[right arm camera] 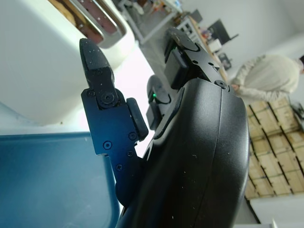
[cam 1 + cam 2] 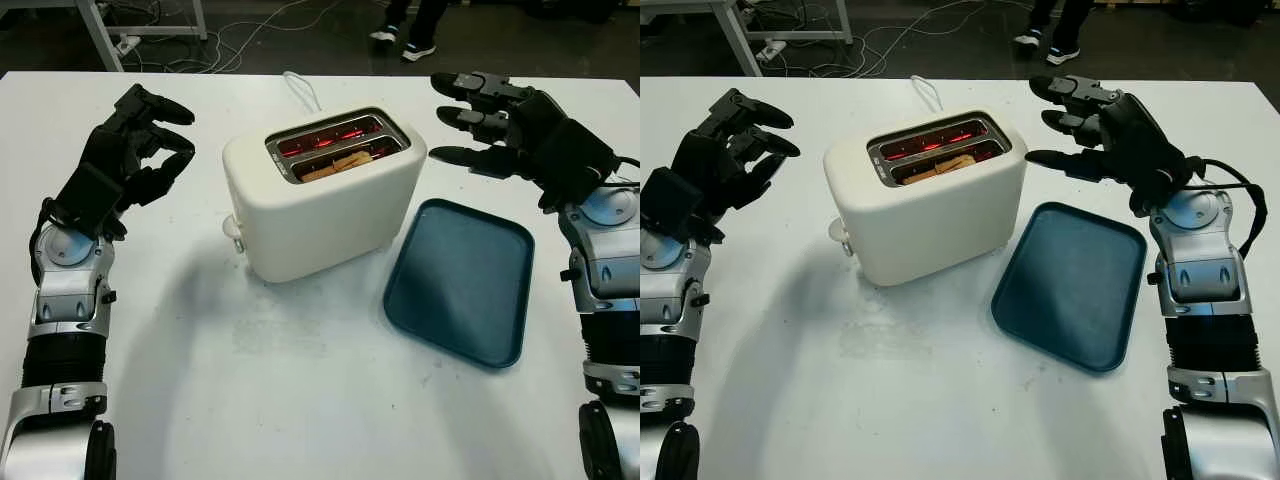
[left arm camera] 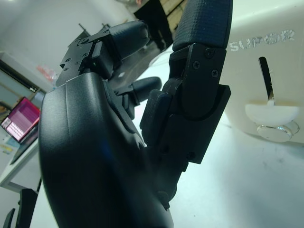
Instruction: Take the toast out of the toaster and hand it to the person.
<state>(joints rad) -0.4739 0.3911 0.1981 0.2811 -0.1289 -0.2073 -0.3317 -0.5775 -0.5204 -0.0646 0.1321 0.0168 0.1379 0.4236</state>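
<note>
Toast sits in the near slot of the cream toaster, its end lettered "SUPOR" or similar. Left hand left of it, fingers curled, empty. Right hand right, fingers extended, empty.

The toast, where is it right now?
The toast sits down in the nearer slot of the white toaster in the middle of the table, with the blue tray just to the toaster's right.

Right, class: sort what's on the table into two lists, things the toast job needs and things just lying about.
Part of the job:
toaster
toast, sitting in the near slot
right hand, open beside the toaster
left hand, fingers curled, holding nothing

Just lying about:
blue tray
white cable behind the toaster
</note>
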